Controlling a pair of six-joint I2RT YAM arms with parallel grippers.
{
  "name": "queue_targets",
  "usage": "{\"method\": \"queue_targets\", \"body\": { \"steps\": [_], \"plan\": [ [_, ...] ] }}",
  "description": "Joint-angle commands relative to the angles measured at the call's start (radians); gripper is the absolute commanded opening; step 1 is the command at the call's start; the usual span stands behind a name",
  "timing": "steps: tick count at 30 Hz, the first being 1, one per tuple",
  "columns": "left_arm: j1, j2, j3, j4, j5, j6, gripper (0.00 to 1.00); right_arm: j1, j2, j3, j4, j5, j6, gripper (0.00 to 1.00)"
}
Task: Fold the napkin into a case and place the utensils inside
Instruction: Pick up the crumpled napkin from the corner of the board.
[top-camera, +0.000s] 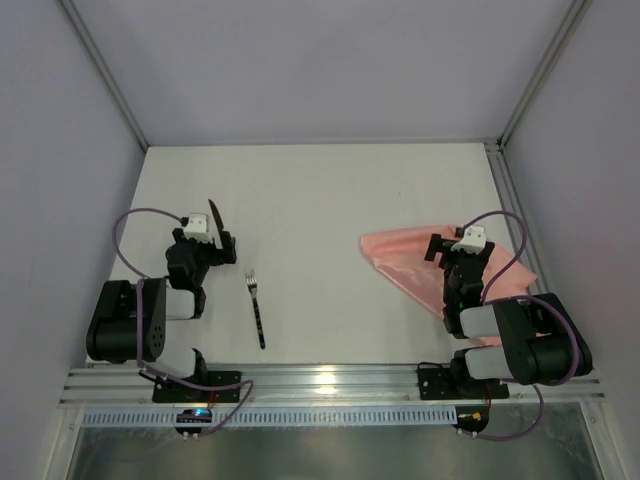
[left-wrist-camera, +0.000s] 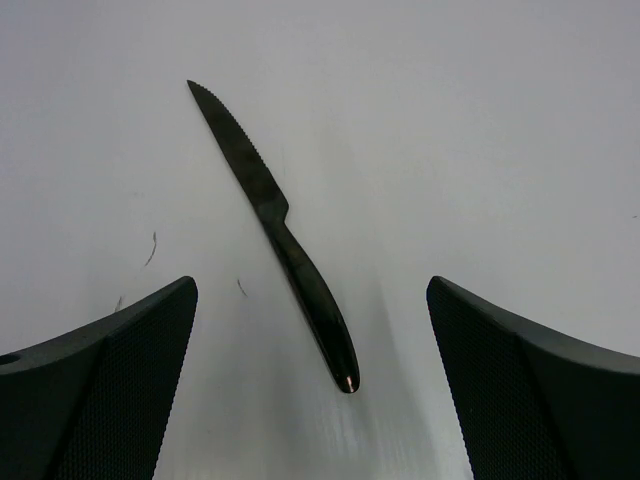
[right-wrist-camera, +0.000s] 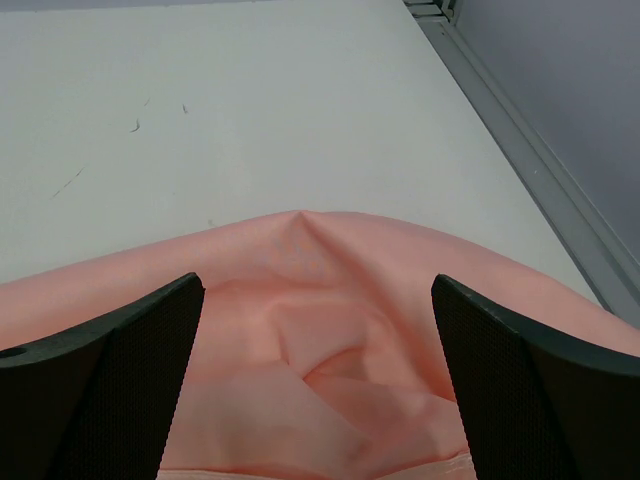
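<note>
Overhead camera shares knife with close left wrist, napkin with right.

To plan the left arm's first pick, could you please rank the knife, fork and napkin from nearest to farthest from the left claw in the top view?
1. Knife: directly at the left claw, between its open fingers.
2. Fork: a little to its right, towards the bases.
3. Napkin: far right, by the right arm.

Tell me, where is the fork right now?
In the top view the fork lies flat on the table's left half, toward the near edge, just right of the left fingers and the black knife, far from the pink napkin.
</note>
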Motion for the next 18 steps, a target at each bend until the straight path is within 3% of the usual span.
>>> {"method": "queue_targets", "body": {
  "steps": [1,3,5,6,7,11,13,14,15,17,18],
  "plan": [
    [-0.001,-0.007,0.019,0.055,0.004,-0.007,0.99,-0.004,-0.040,0.015,0.065,0.046,0.015,0.99],
    [-0.002,-0.009,0.019,0.055,0.004,-0.005,0.99,0.003,-0.066,0.018,0.035,0.047,-0.018,0.99],
    [-0.002,-0.007,0.019,0.055,0.007,-0.005,0.99,0.026,-0.224,0.059,-0.144,0.073,-0.001,0.99],
    [-0.001,-0.009,0.019,0.055,0.007,-0.004,0.99,0.026,-0.290,0.157,-0.438,0.076,0.043,0.99],
    [-0.001,-0.007,0.019,0.054,0.009,-0.004,0.99,0.026,-0.388,0.222,-0.583,0.085,0.109,0.99],
    [0.004,-0.041,0.028,0.020,0.065,-0.004,0.99,0.034,-0.461,0.514,-1.124,-0.057,0.219,0.96],
    [0.008,-0.163,0.112,-0.259,0.076,0.006,0.99,0.063,-0.450,0.586,-1.272,-0.082,0.255,0.91],
    [0.015,-0.256,0.240,-0.398,0.081,0.007,0.99,0.078,-0.426,0.612,-1.329,-0.091,0.270,0.89],
    [0.016,-0.269,0.307,-0.593,0.090,0.010,0.99,0.100,-0.409,0.651,-1.413,-0.106,0.279,0.89],
    [0.016,-0.238,0.512,-0.794,0.116,0.045,0.99,0.184,-0.360,0.702,-1.505,-0.122,0.279,0.89],
    [0.016,-0.219,0.571,-0.980,0.146,0.050,0.99,0.216,-0.291,0.721,-1.538,-0.119,0.273,0.89]
  ]
}}
